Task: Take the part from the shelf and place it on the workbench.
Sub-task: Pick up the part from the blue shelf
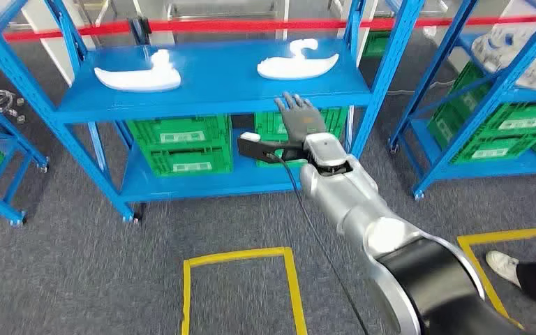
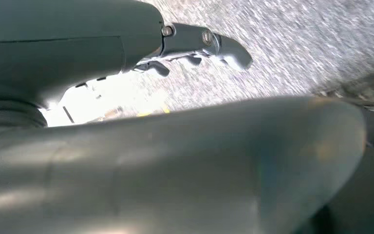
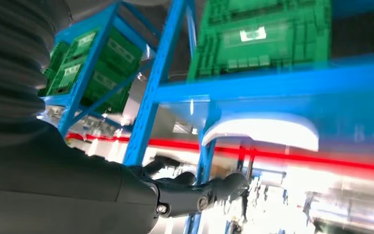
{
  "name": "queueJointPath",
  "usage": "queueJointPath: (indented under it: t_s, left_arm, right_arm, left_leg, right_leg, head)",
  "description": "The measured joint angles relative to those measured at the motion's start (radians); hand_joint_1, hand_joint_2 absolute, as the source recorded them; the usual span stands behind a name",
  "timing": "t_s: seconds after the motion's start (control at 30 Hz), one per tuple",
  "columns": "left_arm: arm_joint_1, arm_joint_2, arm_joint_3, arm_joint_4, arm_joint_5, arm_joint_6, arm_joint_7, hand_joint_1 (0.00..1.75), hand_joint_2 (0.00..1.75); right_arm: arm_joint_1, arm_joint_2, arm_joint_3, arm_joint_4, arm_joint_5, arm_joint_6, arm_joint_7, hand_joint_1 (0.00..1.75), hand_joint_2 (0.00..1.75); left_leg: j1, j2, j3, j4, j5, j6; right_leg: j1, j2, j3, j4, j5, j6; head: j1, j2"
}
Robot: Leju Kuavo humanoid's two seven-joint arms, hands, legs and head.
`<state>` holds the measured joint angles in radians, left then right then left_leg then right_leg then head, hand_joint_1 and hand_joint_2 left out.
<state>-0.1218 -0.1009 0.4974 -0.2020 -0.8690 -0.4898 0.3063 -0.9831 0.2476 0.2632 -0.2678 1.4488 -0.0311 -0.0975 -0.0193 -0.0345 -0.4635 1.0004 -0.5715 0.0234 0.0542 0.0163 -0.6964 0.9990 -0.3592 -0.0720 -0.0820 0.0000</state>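
So the right hand (image 1: pixel 299 117) is stretched out flat toward the blue shelf (image 1: pixel 209 94), fingers extended and holding nothing, right at the front edge of the top board. The white part (image 1: pixel 296 63) it's nearest to sits on that board just beyond the fingertips, not touching. A second white part (image 1: pixel 139 73) lies further left on the same board. Green crates (image 1: pixel 178 143) are stacked on the level underneath. The left hand (image 2: pixel 195 48) hangs over grey carpet (image 2: pixel 292 48), fingers held out, nothing in it.
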Motion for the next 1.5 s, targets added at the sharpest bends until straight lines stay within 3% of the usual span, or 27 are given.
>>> queueJointPath:
  t_s: [0.1,0.17,0.2,0.27,0.3,0.33,0.37,0.43,0.47,0.5,0.53,0.6,0.67,0.7,0.77,0.83,0.87,0.97,1.0,1.03,1.1,1.17,1.3,1.33,1.37,1.43,1.5]
  left_arm:
    - [-0.001,0.001,0.000,-0.002,0.000,0.000,0.003,0.00,0.00]
    - [-0.003,0.001,0.000,-0.002,-0.001,-0.002,0.004,0.00,0.00]
    - [-0.004,0.001,0.000,-0.002,-0.001,-0.003,0.004,0.00,0.00]
    - [-0.002,0.004,0.000,-0.002,-0.002,-0.003,0.005,0.00,0.00]
    - [0.000,0.005,0.000,-0.002,-0.002,-0.003,0.006,0.00,0.00]
    - [0.001,0.007,0.000,-0.002,-0.002,-0.003,0.006,0.00,0.00]
    - [0.003,0.008,0.000,-0.002,-0.003,-0.003,0.006,0.00,0.00]
    - [0.006,0.008,0.000,0.000,-0.003,-0.003,0.005,0.00,0.00]
    - [0.007,0.008,0.000,0.002,-0.003,-0.001,0.004,0.00,0.00]
    - [0.007,0.008,0.000,0.003,-0.004,0.001,0.004,0.00,0.00]
    - [0.005,0.007,0.000,0.003,-0.006,0.003,0.004,0.00,0.00]
    - [-0.001,0.007,0.000,0.001,-0.009,0.005,0.003,0.00,0.00]
    - [-0.005,0.006,0.000,-0.001,-0.010,0.005,0.001,0.00,0.00]
    - [-0.006,0.007,0.000,-0.002,-0.010,0.006,0.001,0.00,0.00]
    - [-0.007,0.007,0.000,-0.002,-0.010,0.008,0.001,0.00,0.00]
    - [-0.005,0.006,0.000,-0.002,-0.010,0.008,0.001,0.00,0.00]
    - [-0.004,0.006,0.000,-0.002,-0.010,0.008,0.001,0.00,0.00]
    - [-0.003,0.003,0.000,-0.002,-0.008,0.008,0.001,0.00,0.00]
    - [-0.005,0.003,0.000,-0.002,-0.007,0.008,0.001,0.00,0.00]
    - [-0.006,0.003,0.000,-0.002,-0.006,0.008,0.001,0.00,0.00]
    - [-0.006,0.003,0.000,-0.003,-0.004,0.008,-0.001,0.00,0.00]
    - [-0.006,0.003,0.000,-0.003,-0.004,0.008,-0.005,0.00,0.00]
    - [-0.006,0.003,0.000,-0.003,-0.003,0.008,-0.010,0.00,0.00]
    - [-0.005,0.003,0.000,-0.003,-0.005,0.008,-0.010,0.00,0.00]
    - [-0.004,0.004,0.000,-0.003,-0.007,0.008,-0.010,0.00,0.00]
    - [-0.003,0.006,0.000,-0.003,-0.013,0.008,-0.010,0.00,0.00]
    - [-0.005,0.008,0.000,-0.002,-0.020,0.008,-0.010,0.00,0.00]
  right_arm:
    - [-0.006,0.005,0.000,-0.002,-0.002,0.001,0.002,0.00,1.75]
    - [-0.009,0.006,0.000,-0.003,-0.002,0.004,0.003,0.00,1.75]
    - [-0.009,0.006,0.000,-0.002,-0.002,0.005,0.003,0.00,1.75]
    - [-0.006,0.007,0.000,-0.002,-0.002,0.008,0.005,0.00,1.75]
    - [-0.004,0.007,0.000,-0.002,-0.002,0.008,0.006,0.00,1.75]
    - [-0.004,0.007,0.000,-0.002,-0.002,0.008,0.006,0.00,1.75]
    - [-0.003,0.007,0.000,-0.002,-0.002,0.009,0.006,0.00,1.75]
    - [-0.001,0.007,0.000,0.000,-0.002,0.009,0.006,0.00,1.75]
    - [0.000,0.007,0.000,0.001,-0.002,0.010,0.006,0.00,1.75]
    - [0.001,0.006,0.000,0.001,-0.002,0.010,0.006,0.00,1.75]
    - [0.000,0.007,0.001,0.001,-0.003,0.010,0.006,0.00,1.75]
    - [-0.005,0.008,0.001,-0.002,-0.003,0.008,0.006,0.00,1.75]
    - [-0.010,0.008,0.001,-0.004,-0.003,0.008,0.006,0.00,1.75]
    - [-0.010,0.008,0.001,-0.005,-0.003,0.008,0.006,0.00,1.75]
    - [-0.008,0.007,0.001,-0.004,-0.003,0.009,0.008,0.00,1.75]
    - [-0.006,0.005,0.001,-0.004,-0.003,0.010,0.014,0.00,1.75]
    - [-0.006,0.004,0.001,-0.003,-0.003,0.011,0.019,0.00,1.75]
    - [-0.005,-0.001,0.001,-0.002,-0.004,0.014,0.034,0.00,1.75]
    - [-0.005,-0.003,0.001,-0.001,-0.004,0.015,0.037,0.00,1.75]
    - [-0.005,-0.004,0.001,0.000,-0.004,0.017,0.040,0.00,1.75]
    - [-0.009,-0.004,0.001,-0.001,-0.004,0.019,0.043,0.00,1.75]
    - [-0.013,-0.003,0.002,-0.001,-0.004,0.021,0.057,0.00,1.75]
    - [-0.008,-0.008,0.002,0.001,-0.006,0.035,0.111,0.00,1.75]
    - [-0.006,-0.012,0.002,0.001,-0.009,0.038,0.123,0.00,1.75]
    - [-0.005,-0.016,0.002,0.002,-0.013,0.041,0.131,0.00,1.75]
    - [-0.004,-0.026,0.002,0.003,-0.020,0.042,0.138,0.00,1.75]
    - [-0.002,-0.037,0.002,0.004,-0.027,0.042,0.139,0.00,1.75]
  left_leg:
    - [-0.003,0.006,-0.004,0.041,0.022,-0.013]
    - [-0.002,0.013,-0.060,0.141,0.028,-0.028]
    - [0.002,0.016,-0.101,0.200,0.013,-0.036]
    - [0.017,0.020,-0.178,0.269,-0.052,-0.052]
    - [0.024,0.022,-0.201,0.267,-0.077,-0.061]
    - [0.032,0.025,-0.214,0.240,-0.080,-0.070]
    - [0.040,0.029,-0.217,0.190,-0.047,-0.080]
    - [0.054,0.042,-0.218,0.068,0.100,-0.093]
    - [0.057,0.047,-0.217,0.029,0.162,-0.093]
    - [0.058,0.051,-0.217,0.013,0.197,-0.087]
    - [0.057,0.052,-0.217,0.015,0.198,-0.078]
    - [0.057,0.047,-0.204,0.021,0.184,-0.059]
    - [0.058,0.043,-0.185,0.015,0.169,-0.045]
    - [0.056,0.042,-0.174,0.012,0.159,-0.040]
    - [0.054,0.037,-0.147,0.010,0.136,-0.036]
    - [0.052,0.032,-0.115,0.010,0.110,-0.036]
    - [0.051,0.029,-0.097,0.010,0.097,-0.038]
    - [0.047,0.025,-0.052,0.013,0.057,-0.047]
    - [0.045,0.023,-0.044,0.012,0.046,-0.053]
    - [0.043,0.021,-0.036,0.014,0.039,-0.060]
    - [0.044,0.021,-0.026,0.018,0.034,-0.072]
    - [0.045,0.025,-0.050,0.073,0.025,-0.078]
    - [0.044,0.028,-0.194,0.277,-0.047,-0.083]
    - [0.044,0.028,-0.211,0.279,-0.039,-0.081]
    - [0.043,0.028,-0.212,0.247,-0.005,-0.078]
    - [0.040,0.028,-0.184,0.127,0.089,-0.069]
    - [0.033,0.028,-0.163,0.039,0.125,-0.060]
  right_leg:
    - [-0.010,0.001,0.036,-0.020,-0.015,-0.008]
    - [-0.024,0.001,0.076,-0.033,-0.033,-0.010]
    - [-0.030,0.000,0.094,-0.036,-0.046,-0.009]
    - [-0.042,0.001,0.129,-0.037,-0.075,-0.001]
    - [-0.049,0.001,0.148,-0.037,-0.091,0.005]
    - [-0.057,0.002,0.167,-0.035,-0.108,0.012]
    - [-0.064,0.002,0.187,-0.032,-0.127,0.020]
    - [-0.072,0.002,0.216,-0.019,-0.166,0.036]
    - [-0.072,0.002,0.225,-0.011,-0.185,0.046]
    - [-0.071,0.002,0.233,-0.006,-0.199,0.057]
    - [-0.072,0.003,0.238,0.002,-0.205,0.065]
    - [-0.075,0.000,0.217,0.048,-0.188,0.079]
    - [-0.078,-0.006,0.143,0.162,-0.166,0.085]
    - [-0.078,-0.009,0.096,0.224,-0.176,0.088]
    - [-0.077,-0.010,0.014,0.298,-0.243,0.092]
    - [-0.076,-0.010,-0.026,0.283,-0.282,0.089]
    - [-0.074,-0.010,-0.026,0.237,-0.260,0.085]
    - [-0.062,-0.010,0.001,0.059,-0.082,0.065]
    - [-0.059,-0.009,0.008,0.032,-0.044,0.060]
    - [-0.056,-0.007,0.013,0.025,-0.033,0.056]
    - [-0.057,-0.006,0.031,0.023,-0.037,0.044]
    - [-0.059,-0.005,0.050,0.016,-0.043,0.028]
    - [-0.054,-0.002,0.075,0.013,-0.067,0.014]
    - [-0.052,0.000,0.080,0.014,-0.073,0.014]
    - [-0.051,0.002,0.087,0.016,-0.080,0.015]
    - [-0.050,0.004,0.100,0.020,-0.093,0.019]
    - [-0.049,0.006,0.103,0.024,-0.103,0.028]
  head:
    - [0.003,0.000]
    - [0.004,0.000]
    - [0.003,0.000]
    - [0.003,0.000]
    - [0.003,0.000]
    - [0.003,0.000]
    - [0.003,0.000]
    - [0.003,0.000]
    - [0.004,0.000]
    - [0.004,0.000]
    - [0.006,0.000]
    - [0.009,0.000]
    - [0.013,0.000]
    - [0.014,0.000]
    - [0.014,0.000]
    - [0.014,0.000]
    - [0.014,0.000]
    - [0.014,0.000]
    - [0.014,0.000]
    - [0.014,0.000]
    - [0.014,0.000]
    - [0.013,0.000]
    - [0.012,0.000]
    - [0.012,0.000]
    - [0.012,0.000]
    - [0.012,0.000]
    - [0.012,0.000]
